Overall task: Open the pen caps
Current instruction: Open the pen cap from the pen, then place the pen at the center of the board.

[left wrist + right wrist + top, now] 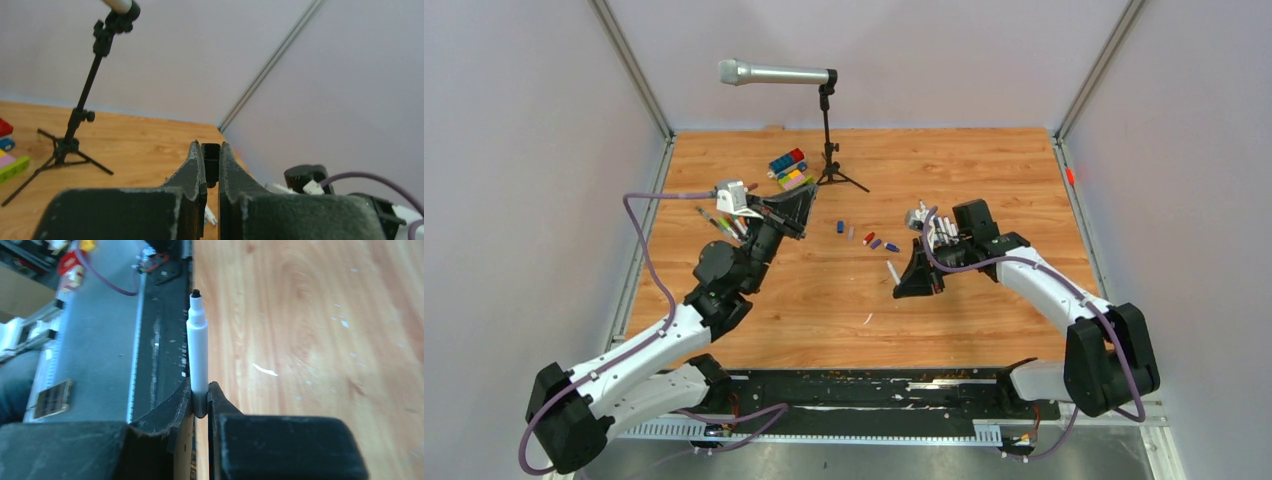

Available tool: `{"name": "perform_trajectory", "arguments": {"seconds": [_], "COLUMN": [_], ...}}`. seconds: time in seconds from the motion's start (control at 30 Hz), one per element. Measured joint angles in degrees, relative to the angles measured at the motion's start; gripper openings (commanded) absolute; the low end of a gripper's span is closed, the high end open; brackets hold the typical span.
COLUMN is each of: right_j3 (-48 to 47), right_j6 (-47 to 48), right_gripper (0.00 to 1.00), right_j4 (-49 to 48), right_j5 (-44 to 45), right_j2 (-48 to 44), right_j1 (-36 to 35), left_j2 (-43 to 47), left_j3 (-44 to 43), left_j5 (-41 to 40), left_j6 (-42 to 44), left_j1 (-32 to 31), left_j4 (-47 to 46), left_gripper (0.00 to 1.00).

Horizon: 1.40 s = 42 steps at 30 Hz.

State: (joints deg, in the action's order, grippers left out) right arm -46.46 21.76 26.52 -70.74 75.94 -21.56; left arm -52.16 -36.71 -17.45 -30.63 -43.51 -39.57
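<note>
Pale wooden table [984, 180], walled by plain grey panels, with a silver microphone on a black stand [828, 140] near the far edge.

The left arm rises from its base, elbow bent, toward the near left of the stand. Its wrist is lifted and turned so the left gripper [210, 152] points level toward the right-hand wall. Its fingers are pressed almost together on a small black cap [211, 165].

The right arm reaches in on the near right of the stand, well apart from the left. The right gripper [200, 390] is clamped on the grey end of a white pen [197, 347], whose bare black tip points upward.

Several loose caps [869, 238], red, blue and purple, lie in a short row just to the near right of the stand's feet. Toy blocks [789, 168] sit to its left, and more pens [724, 222] lie further left.
</note>
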Motion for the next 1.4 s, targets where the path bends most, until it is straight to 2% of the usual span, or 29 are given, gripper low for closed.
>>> {"name": "perform_trajectory", "arguments": {"seconds": [0.13,0.3,0.5,0.8,1.07,1.27,1.4], "right_j3": [-1.49,-1.55,-0.81,0.28,-0.74,-9.31,-12.0], "right_j6": [4.07,4.61,1.09,-5.31,-7.26,-7.32,-7.37], "right_gripper": [0.0,0.0,0.0,0.0,0.02,0.06,0.1], "right_j4": [3.52,3.96,0.22,-5.73,-6.43,-2.25,-0.57], "right_j5": [5.46,12.13,22.18,37.57,44.57,46.1,46.42], "right_j2": [0.0,0.0,-0.02,1.86,10.03,20.31,23.23], "right_j1": [3.98,10.49,17.81,24.52,26.1,26.1,26.1], "left_j2": [1.79,1.84,-2.58,-10.16,-13.57,-13.92,-13.92], "left_j3": [4.13,8.09,10.78,10.95,10.95,10.95,10.95], "left_j5": [1.55,4.96,9.44,14.47,16.98,17.77,18.08], "left_j6": [-2.82,-7.23,-13.88,-19.04,-20.68,-20.7,-20.68], "left_j1": [0.0,0.0,0.0,0.0,0.0,0.0,0.0], "left_j4": [3.72,7.48,10.56,11.08,9.55,9.27,9.2], "left_gripper": [0.02,0.03,0.03,0.03,0.03,0.03,0.04]}}
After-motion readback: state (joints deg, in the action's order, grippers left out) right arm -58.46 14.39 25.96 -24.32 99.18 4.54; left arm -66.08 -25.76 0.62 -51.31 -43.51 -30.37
